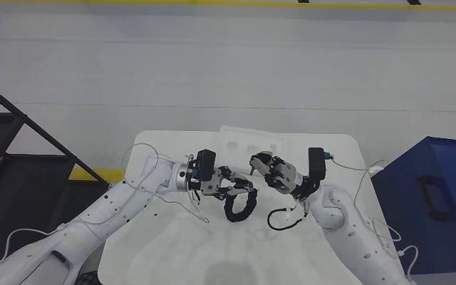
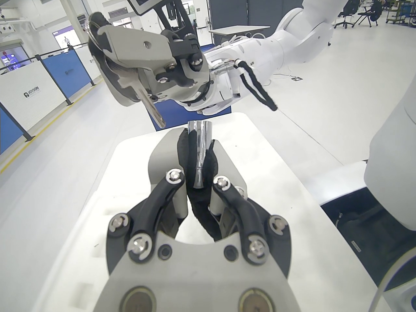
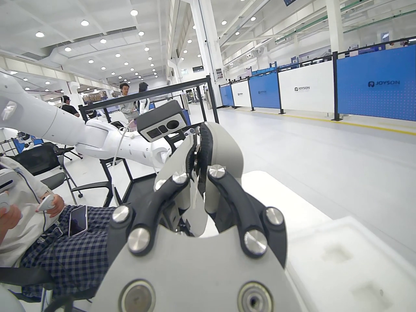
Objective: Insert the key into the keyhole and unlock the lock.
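My left gripper (image 2: 195,150) is shut on the lock (image 2: 200,146), a chrome cylinder with a black cable, its end facing up and away. In the top view the cable loop (image 1: 239,206) hangs below that gripper (image 1: 241,188) over the table's middle. My right gripper (image 2: 113,66) is shut on the key (image 2: 148,103). The key's blade points down toward the cylinder's open end and stops a short way from it, off to one side. In the right wrist view the key (image 3: 196,170) shows as a thin metal edge between the closed fingers of my right gripper (image 3: 199,141).
A white foam tray (image 1: 249,142) with shallow recesses lies at the back of the white table (image 1: 157,242), just behind both grippers. A blue bin (image 1: 427,192) stands off the table's right side, and a black frame (image 1: 28,135) off its left.
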Available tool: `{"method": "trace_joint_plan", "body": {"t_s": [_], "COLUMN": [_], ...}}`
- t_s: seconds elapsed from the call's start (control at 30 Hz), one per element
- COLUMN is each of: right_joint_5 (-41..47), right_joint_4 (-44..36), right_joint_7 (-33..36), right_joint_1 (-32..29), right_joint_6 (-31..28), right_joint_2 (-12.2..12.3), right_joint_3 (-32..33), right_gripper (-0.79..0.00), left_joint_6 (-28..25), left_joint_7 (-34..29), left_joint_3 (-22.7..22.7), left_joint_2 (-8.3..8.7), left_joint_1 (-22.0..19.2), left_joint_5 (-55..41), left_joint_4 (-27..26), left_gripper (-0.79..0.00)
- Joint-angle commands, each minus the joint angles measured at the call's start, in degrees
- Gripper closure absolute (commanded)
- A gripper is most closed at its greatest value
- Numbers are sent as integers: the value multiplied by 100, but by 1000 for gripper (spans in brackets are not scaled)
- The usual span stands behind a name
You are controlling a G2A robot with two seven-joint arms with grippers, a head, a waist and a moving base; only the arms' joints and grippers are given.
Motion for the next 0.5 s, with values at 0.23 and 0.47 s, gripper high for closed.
{"method": "trace_joint_plan", "body": {"t_s": [0.23,0.47], "right_joint_5": [21,-61], "right_joint_4": [155,90], "right_joint_7": [-104,-46], "right_joint_1": [83,26], "right_joint_6": [-102,-115], "right_joint_2": [-77,-88], "right_joint_3": [-118,-66], "right_gripper": [0,0], "left_joint_6": [-37,-27], "left_joint_7": [-48,-55], "left_joint_3": [-100,-252], "left_joint_2": [-100,-147], "left_joint_1": [48,107], "left_joint_5": [-32,-124], "left_joint_4": [134,205], "left_gripper": [0,0]}}
